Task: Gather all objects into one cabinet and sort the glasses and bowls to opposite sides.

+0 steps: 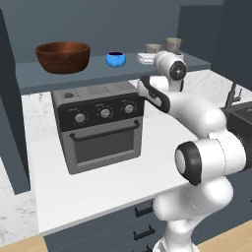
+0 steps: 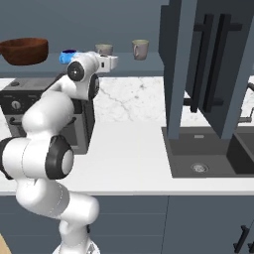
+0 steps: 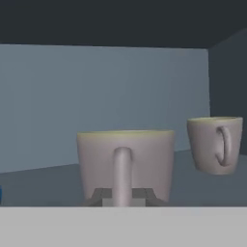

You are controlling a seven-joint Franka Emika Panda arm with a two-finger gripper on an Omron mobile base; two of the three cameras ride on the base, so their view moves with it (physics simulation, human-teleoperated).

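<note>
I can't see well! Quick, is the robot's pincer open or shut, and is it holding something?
Pincer: shut on the handle of the near cup, which sits on the cabinet shelf.

A beige-grey cup [image 3: 125, 164] is sitting square in front of the hand, its handle [image 3: 122, 176] facing straight back at the jaws. The jaws are lying low at the foot of this cup, drawn close together around the base of the handle. To the right of the near cup and farther back, a second cup [image 3: 215, 144] is standing apart from it, its handle turned partly forward. Both are resting on the blue-grey shelf floor [image 3: 43, 185] of the cabinet, with the paler back wall [image 3: 96, 91] rising behind the near cup.
</note>
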